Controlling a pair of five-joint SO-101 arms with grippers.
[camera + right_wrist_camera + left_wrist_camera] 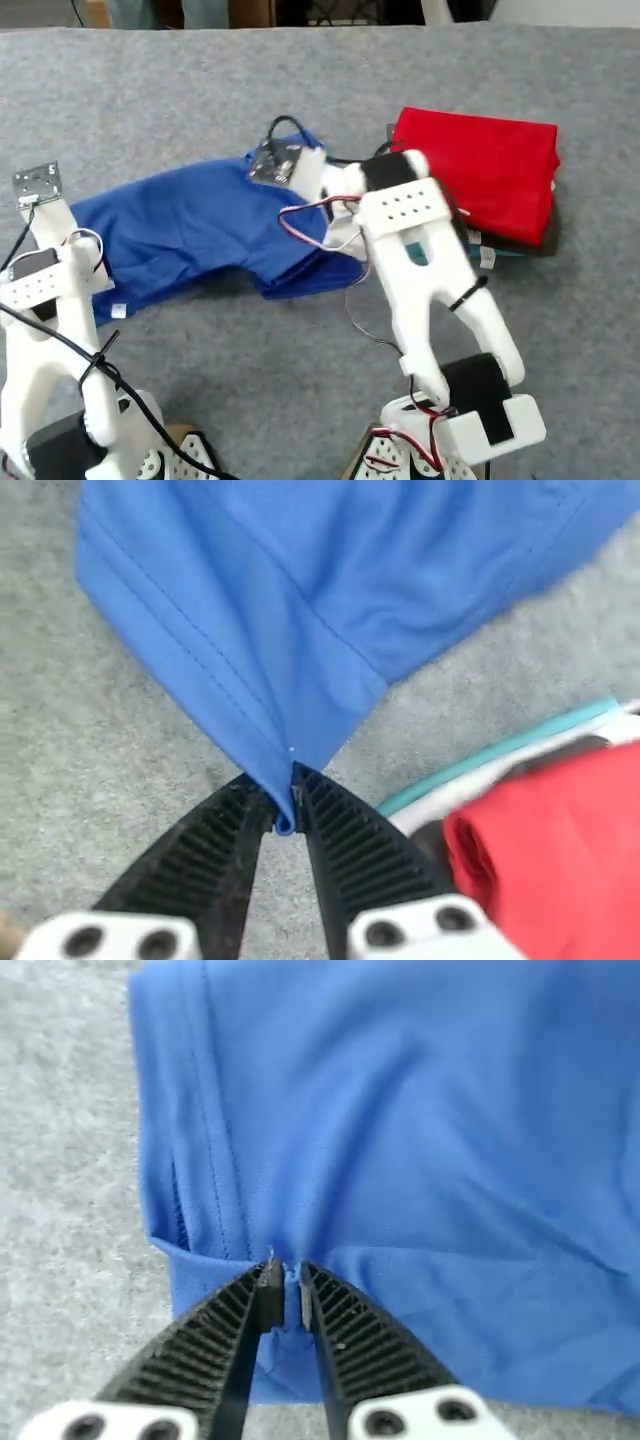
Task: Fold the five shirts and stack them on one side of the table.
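Blue shirt point(190, 232) lay stretched across the middle of the grey worktop point(150, 90), partly folded and rumpled, and you had it by both ends. Your left claw point(286, 1288) was pinched shut on a small pucker of blue cloth just inside a stitched hem, at the shirt's left end. Your right claw point(293, 798) was closed on a hemmed corner at the other end, with the cloth fanning away from the tips.

Near that right end sat the stack of folded shirts point(500, 235). It had a red shirt point(480, 175) on top and darker ones beneath, with a teal edge point(505, 253) showing on the near side. From above, your right arm point(420, 250) lay across the gap between the blue cloth and the stack. Its wrist covered the gripped corner, so the tips were hidden there. Red and white wires point(310, 215) looped off that arm over the shirt. Your left arm point(50, 300) stood at the shirt's left edge with a black cable point(90, 365) crossing it.

The wrist views gave you what the arms blocked from above: ribbed fingers point(340, 1320) meeting on the fabric. The right wrist view also showed the red shirt's rounded fold, with teal and white edges under it. The fold sat close to the claw. The high view gave you the shirt's whole lie from end to end.
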